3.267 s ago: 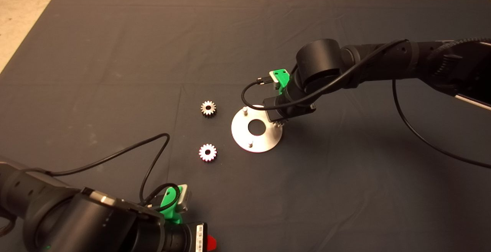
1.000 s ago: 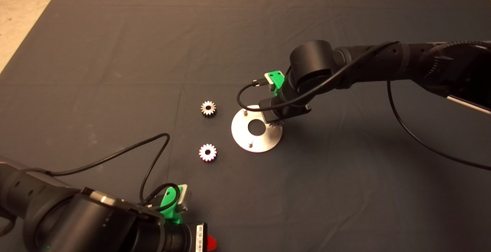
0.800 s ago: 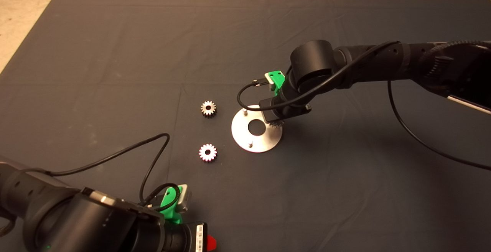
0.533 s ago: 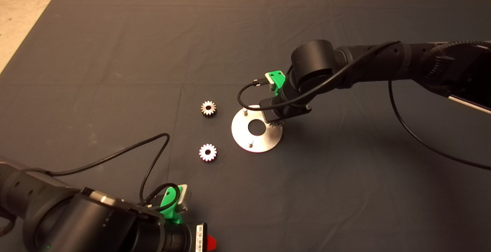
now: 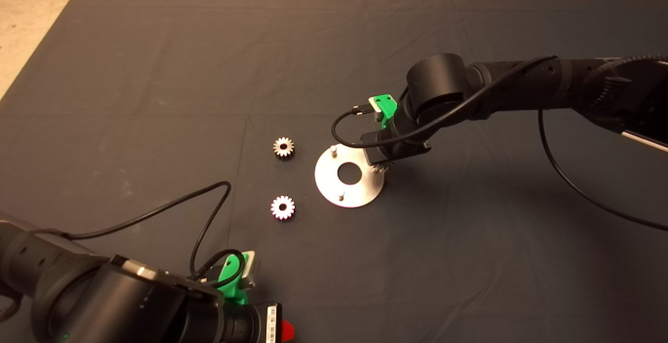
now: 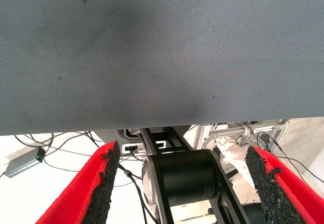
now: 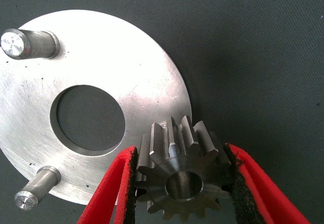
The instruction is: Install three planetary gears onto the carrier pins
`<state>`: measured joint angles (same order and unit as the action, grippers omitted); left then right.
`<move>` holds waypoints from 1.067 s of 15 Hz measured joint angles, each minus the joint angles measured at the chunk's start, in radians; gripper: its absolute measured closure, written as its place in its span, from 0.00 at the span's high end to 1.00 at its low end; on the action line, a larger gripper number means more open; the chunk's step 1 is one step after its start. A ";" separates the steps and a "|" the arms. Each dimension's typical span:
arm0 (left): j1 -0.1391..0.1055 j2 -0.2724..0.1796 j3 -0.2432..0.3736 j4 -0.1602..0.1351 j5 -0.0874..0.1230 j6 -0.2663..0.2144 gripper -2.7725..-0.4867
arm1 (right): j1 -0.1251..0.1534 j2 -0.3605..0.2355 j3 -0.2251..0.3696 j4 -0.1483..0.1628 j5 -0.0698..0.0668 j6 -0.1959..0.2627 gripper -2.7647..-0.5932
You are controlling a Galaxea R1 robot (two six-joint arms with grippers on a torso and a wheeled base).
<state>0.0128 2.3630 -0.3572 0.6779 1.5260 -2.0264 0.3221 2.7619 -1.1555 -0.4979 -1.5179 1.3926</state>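
My right gripper (image 7: 182, 188) is shut on one planetary gear (image 7: 183, 176), a silvery toothed wheel with a round bore, held flat between the red fingers. It hangs over the right rim of the shiny round disc (image 7: 106, 51). Two carrier pins stand bare on the disc, one (image 7: 29, 43) at the far side and one (image 7: 36, 187) nearer; a third pin is hidden. From above, the right gripper (image 5: 382, 167) is at the disc's (image 5: 360, 192) right edge. Two more gears (image 5: 283, 147) (image 5: 283, 207) lie flat on the mat left of the disc.
My left gripper (image 5: 286, 329) is parked at the lower left edge with its cable looping over the mat. In its wrist view the fingers (image 6: 104, 176) stand wide apart over the mat's edge and the robot's base. The right arm's cable arcs above the disc.
Over the last second the right gripper shifted a little to the right with the gear, staying at the disc's right rim. The loose gears and left arm stayed put.
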 joint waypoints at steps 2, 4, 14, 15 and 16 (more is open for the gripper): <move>0.000 0.000 0.000 0.000 0.000 0.000 0.55 | 0.000 0.000 0.001 0.000 -0.002 0.000 0.21; 0.000 0.000 0.000 0.000 0.000 0.000 0.55 | 0.000 0.000 0.002 0.000 -0.003 0.000 0.21; 0.000 0.000 0.000 0.000 0.000 0.000 0.55 | -0.001 0.007 0.004 -0.001 -0.012 0.000 0.21; 0.000 0.000 0.000 0.000 0.000 0.000 0.55 | -0.001 0.009 0.004 -0.001 -0.016 0.000 0.21; 0.000 0.000 0.000 0.000 0.000 0.000 0.55 | -0.002 0.012 0.004 -0.001 -0.017 0.000 0.21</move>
<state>0.0128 2.3630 -0.3572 0.6779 1.5264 -2.0264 0.3204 2.7738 -1.1517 -0.4987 -1.5345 1.3926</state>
